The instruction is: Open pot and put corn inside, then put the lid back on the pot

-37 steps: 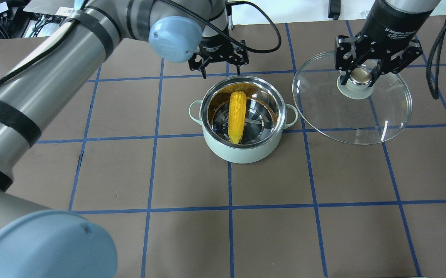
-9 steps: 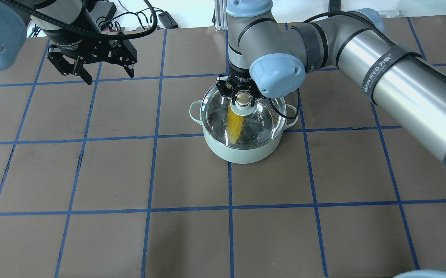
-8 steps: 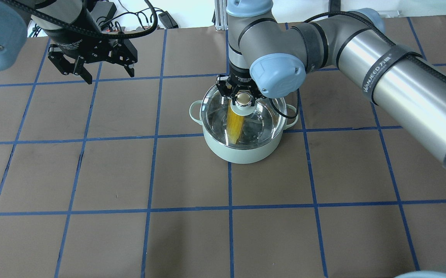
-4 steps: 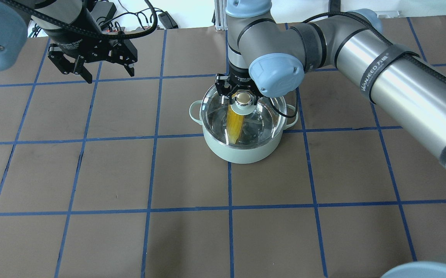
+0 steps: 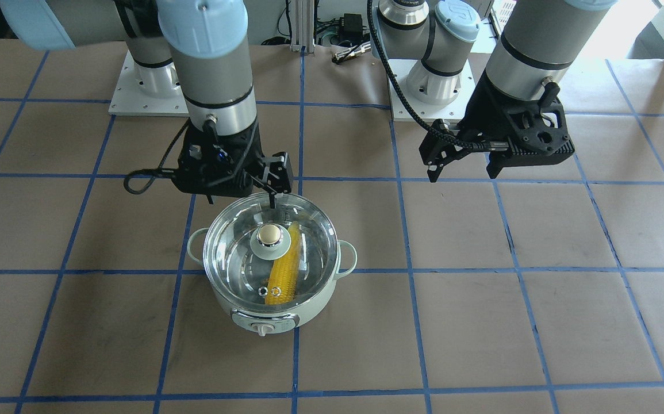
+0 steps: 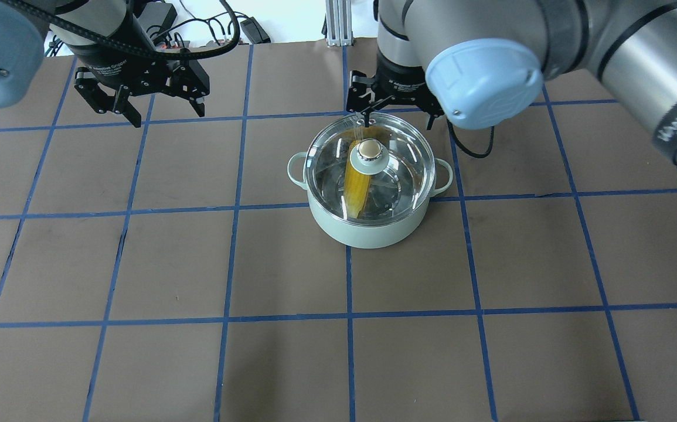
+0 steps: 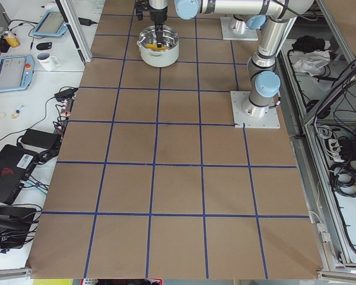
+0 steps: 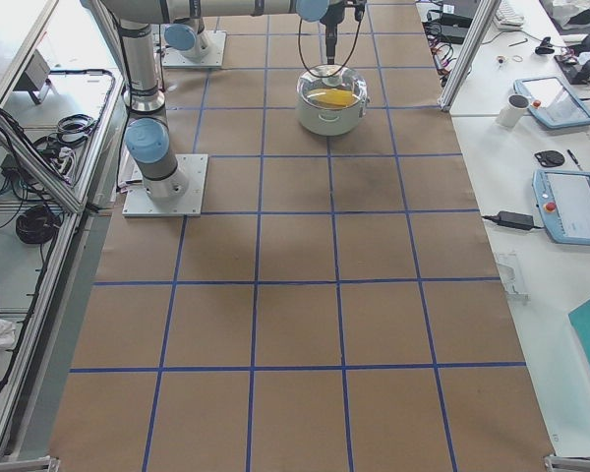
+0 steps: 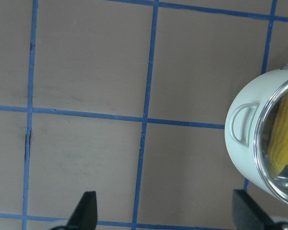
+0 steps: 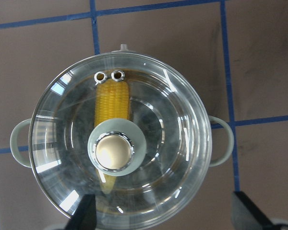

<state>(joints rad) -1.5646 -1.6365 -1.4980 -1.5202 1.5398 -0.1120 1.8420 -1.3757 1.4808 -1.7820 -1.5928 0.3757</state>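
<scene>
Left wrist-mounted: pot (image 9: pixel 241 155), corn (image 9: pixel 284 132) cut off at frame edge.

Bright, even light from overhead is filling every view, and the brown table (image 6: pixel 197 264) is carrying only faint, soft-edged shadows below the arms. White glints are streaking across the glass lid (image 10: pixel 173 105) in the right wrist view, and its knob (image 10: pixel 114 151) is gleaming (the corn (image 10: pixel 113 98) underneath is showing sharply through the glass all the same). Glare is blowing out the front-facing view's top right corner. The pot (image 7: pixel 160 53) is appearing small and soft in the side views, whose edges are bowing slightly.
</scene>
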